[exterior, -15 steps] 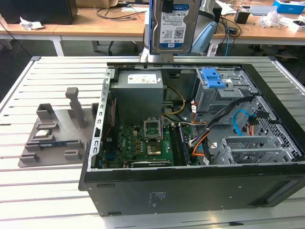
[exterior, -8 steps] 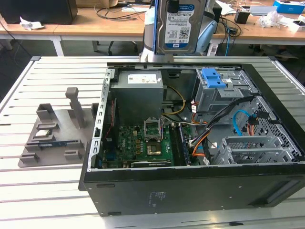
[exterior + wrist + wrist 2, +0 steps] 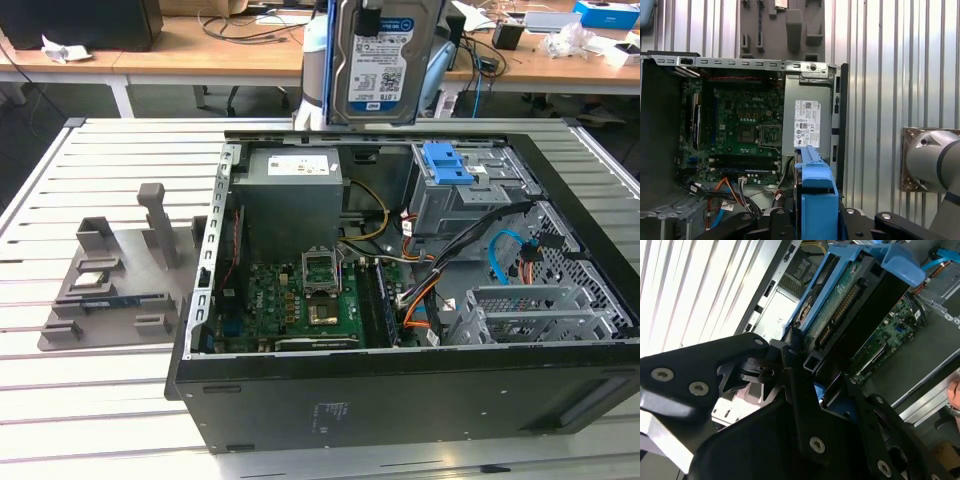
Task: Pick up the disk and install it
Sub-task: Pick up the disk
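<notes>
The disk has a silver metal shell, a smooth paper label and blue plastic rails. The computer case is matt black; its power supply is bare grey sheet metal. The tabletop is pale ribbed metal.

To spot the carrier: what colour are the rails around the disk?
Blue. The rails framing the disk show best in the second wrist view.
</notes>
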